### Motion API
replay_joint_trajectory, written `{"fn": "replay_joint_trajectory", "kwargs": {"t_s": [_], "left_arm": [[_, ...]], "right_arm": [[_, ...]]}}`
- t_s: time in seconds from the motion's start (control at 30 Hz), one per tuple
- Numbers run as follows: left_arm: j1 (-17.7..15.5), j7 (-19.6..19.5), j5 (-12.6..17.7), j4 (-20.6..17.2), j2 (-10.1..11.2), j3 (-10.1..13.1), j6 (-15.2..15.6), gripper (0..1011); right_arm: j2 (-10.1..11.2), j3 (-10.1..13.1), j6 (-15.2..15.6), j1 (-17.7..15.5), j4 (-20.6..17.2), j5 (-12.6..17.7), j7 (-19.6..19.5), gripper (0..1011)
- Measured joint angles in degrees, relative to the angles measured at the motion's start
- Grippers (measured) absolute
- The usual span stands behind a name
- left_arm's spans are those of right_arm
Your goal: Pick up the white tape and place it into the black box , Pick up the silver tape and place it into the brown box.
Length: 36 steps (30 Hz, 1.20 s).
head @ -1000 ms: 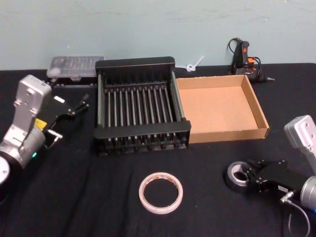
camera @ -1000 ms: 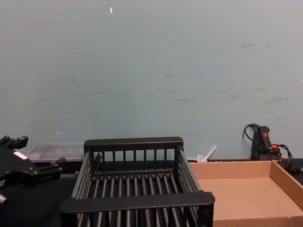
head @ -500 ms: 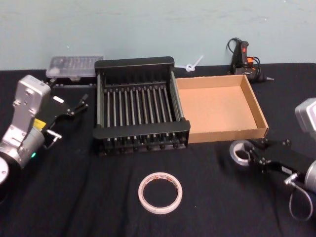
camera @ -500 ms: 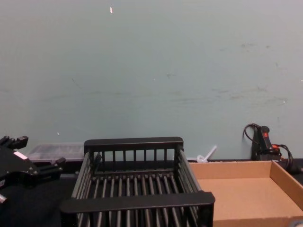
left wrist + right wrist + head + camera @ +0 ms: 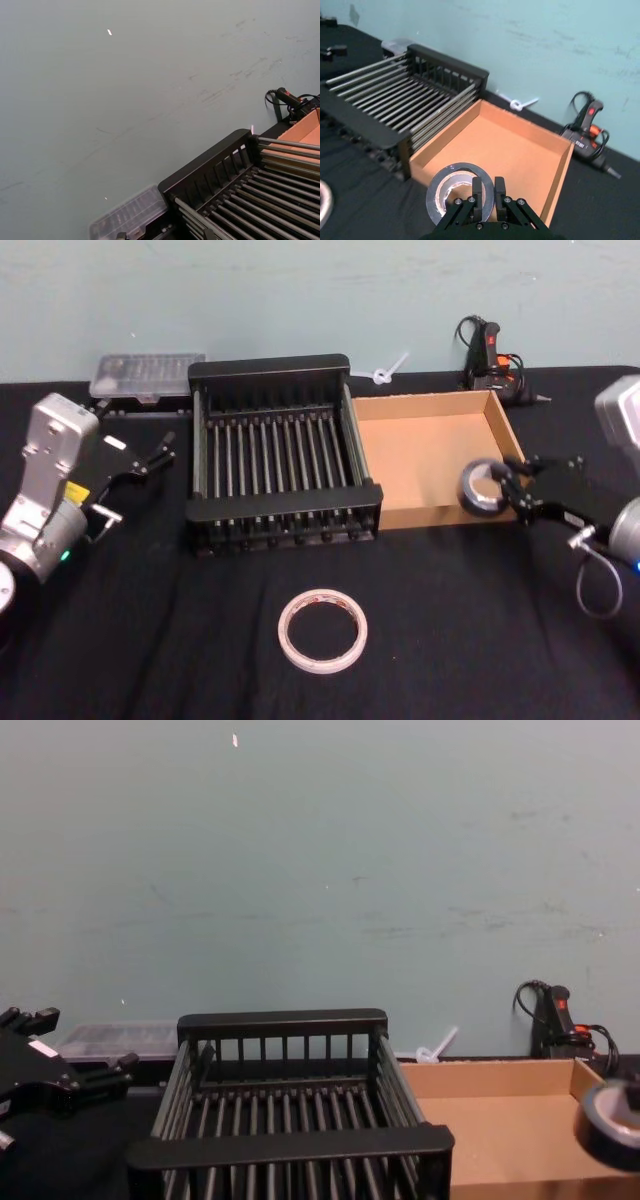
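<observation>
Right gripper [image 5: 512, 492]: my fingers [image 5: 477, 192] are clamped on the rim of the silver tape, one inside its hole and one outside; in the head view I hold it in the air at the front right corner of the brown box.
Silver tape [image 5: 482, 487]: lifted off the surface, held steeply tilted with its pale inner core showing in the right wrist view [image 5: 458, 193]; the chest view has it at the right edge, above the near wall of the brown box [image 5: 612, 1123].
Brown box [image 5: 432, 456]: open, sitting on the surface with its left wall against the right side of the black box.
Black box [image 5: 272, 450]: slatted crate in the middle of the surface, nothing lying on its bars.
White tape [image 5: 322, 630]: lying flat on the surface in front of the black box, well apart from both of my grippers.
Left gripper [image 5: 158, 454]: hangs above the surface just left of the black box, my fingers wide apart and holding nothing.
Surface [image 5: 150, 640]: black cloth.
Behind the boxes: a clear plastic case [image 5: 145, 373] at the back left, a glue gun [image 5: 492, 355] at the back right, by the wall.
</observation>
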Motion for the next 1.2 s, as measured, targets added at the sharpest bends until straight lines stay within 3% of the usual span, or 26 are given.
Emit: {"fn": "replay_joint_trajectory", "kwargs": {"t_s": [0.47, 0.77, 1.2], "left_arm": [[0.0, 0.0, 0.0, 0.0, 0.0, 0.0, 0.0, 1001], [0.0, 0.0, 0.0, 0.0, 0.0, 0.0, 0.0, 1001], [0.0, 0.0, 0.0, 0.0, 0.0, 0.0, 0.0, 1001]], "right_arm": [[-4.0, -2.6, -1.8, 10.7, 8.5, -2.7, 0.8, 149], [-8.5, -4.8, -2.4, 17.8, 17.3, -5.1, 0.2, 149], [-14.0, -6.5, -2.6, 23.4, 27.5, -6.7, -0.4, 149]]}}
